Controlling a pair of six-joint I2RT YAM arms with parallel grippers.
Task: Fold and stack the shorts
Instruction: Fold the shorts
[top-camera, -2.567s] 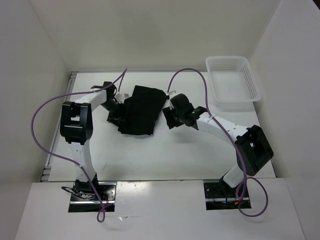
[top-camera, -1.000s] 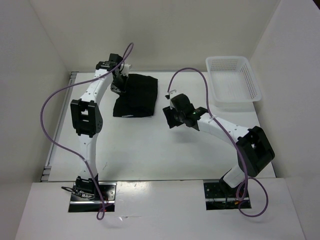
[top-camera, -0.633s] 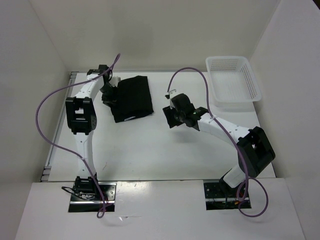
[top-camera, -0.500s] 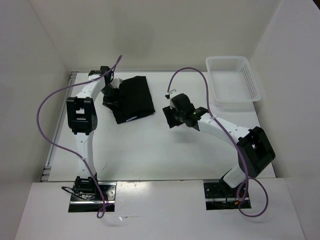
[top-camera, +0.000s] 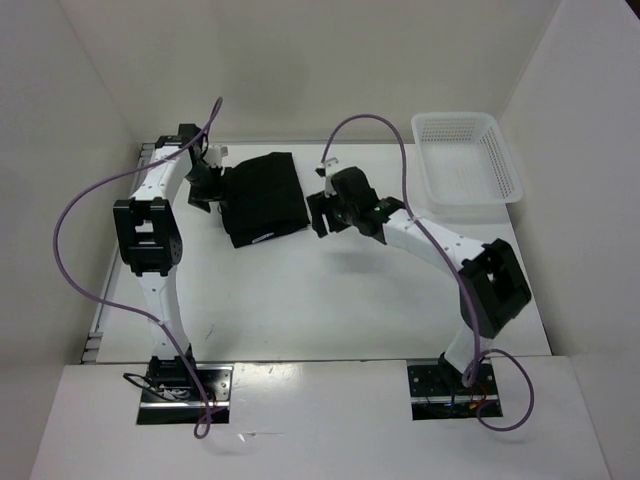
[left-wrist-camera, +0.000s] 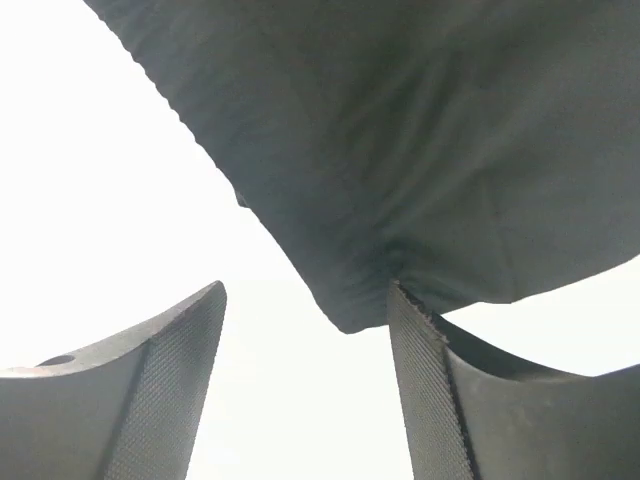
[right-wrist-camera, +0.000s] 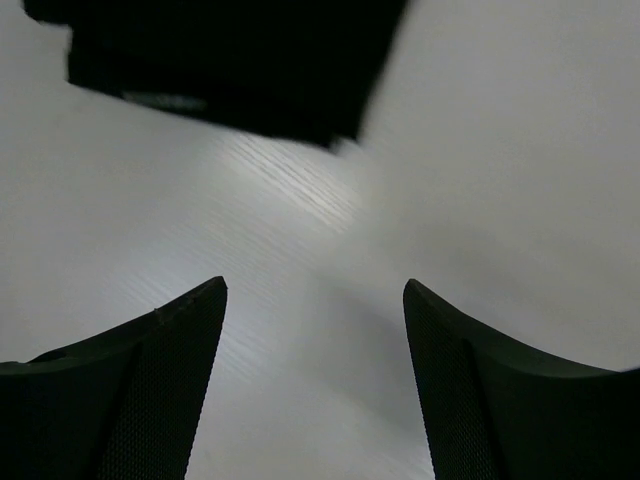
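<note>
Two open, empty pincers flank the black soft fabric shorts, which lie just ahead of the left pincer and a little beyond the right pincer, folded into a compact rectangle on the white counter. Folding looks done; stacking is left.

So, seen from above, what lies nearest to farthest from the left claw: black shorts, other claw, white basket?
1. Black fabric shorts, right beside the left claw.
2. Right claw, beyond the shorts.
3. White plastic basket, far right corner.
</note>
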